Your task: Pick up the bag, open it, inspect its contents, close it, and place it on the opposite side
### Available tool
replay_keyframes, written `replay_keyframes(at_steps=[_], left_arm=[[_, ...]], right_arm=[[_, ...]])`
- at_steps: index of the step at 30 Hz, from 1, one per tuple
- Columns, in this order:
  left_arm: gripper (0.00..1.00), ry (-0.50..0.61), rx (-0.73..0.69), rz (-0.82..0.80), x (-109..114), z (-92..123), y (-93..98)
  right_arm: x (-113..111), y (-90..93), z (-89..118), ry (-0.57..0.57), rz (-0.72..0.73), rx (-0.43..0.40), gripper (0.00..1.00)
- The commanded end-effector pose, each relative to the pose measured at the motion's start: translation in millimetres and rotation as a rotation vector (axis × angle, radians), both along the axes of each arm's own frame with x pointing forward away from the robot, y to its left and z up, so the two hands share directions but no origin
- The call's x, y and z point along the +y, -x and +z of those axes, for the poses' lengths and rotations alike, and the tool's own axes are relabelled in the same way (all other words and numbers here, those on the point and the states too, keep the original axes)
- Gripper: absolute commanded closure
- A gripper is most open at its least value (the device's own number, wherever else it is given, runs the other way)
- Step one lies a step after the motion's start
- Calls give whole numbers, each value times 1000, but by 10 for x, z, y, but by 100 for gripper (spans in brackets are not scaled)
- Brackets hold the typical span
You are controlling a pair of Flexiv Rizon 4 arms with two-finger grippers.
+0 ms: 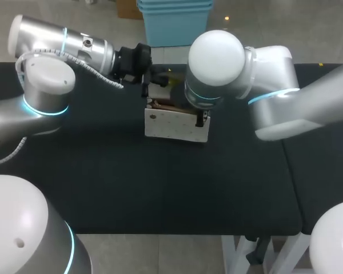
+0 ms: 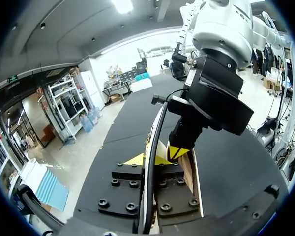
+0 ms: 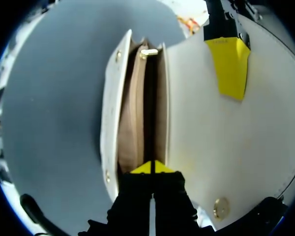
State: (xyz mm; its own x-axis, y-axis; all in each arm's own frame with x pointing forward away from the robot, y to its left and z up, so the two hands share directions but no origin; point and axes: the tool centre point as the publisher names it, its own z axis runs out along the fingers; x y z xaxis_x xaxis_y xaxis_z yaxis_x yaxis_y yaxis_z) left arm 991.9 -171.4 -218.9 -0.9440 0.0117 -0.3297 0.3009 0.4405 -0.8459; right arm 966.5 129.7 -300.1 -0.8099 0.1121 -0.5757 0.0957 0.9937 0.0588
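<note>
Bag (image 1: 174, 127) stood open — left gripper (image 2: 148, 160) pinched the flap (image 3: 221, 137) back to bare the inside, right gripper (image 3: 151, 168) hung closed and empty above its mouth.

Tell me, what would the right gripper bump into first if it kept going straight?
Most likely the tan lining inside the white bag: the right gripper points straight into its open mouth. How far in the lining sits is hard to tell.
</note>
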Motion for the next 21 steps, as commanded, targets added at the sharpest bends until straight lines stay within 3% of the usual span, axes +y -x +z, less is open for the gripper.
replay_keyframes(at_steps=[1,21], left_arm=[[100,15,0,-2,-49,0,28],[100,28,-3,4,-42,-26,99]], right_arm=[[99,-40,-45,2,9,-1,100],[387,-97,-92,24,23,-10,100]])
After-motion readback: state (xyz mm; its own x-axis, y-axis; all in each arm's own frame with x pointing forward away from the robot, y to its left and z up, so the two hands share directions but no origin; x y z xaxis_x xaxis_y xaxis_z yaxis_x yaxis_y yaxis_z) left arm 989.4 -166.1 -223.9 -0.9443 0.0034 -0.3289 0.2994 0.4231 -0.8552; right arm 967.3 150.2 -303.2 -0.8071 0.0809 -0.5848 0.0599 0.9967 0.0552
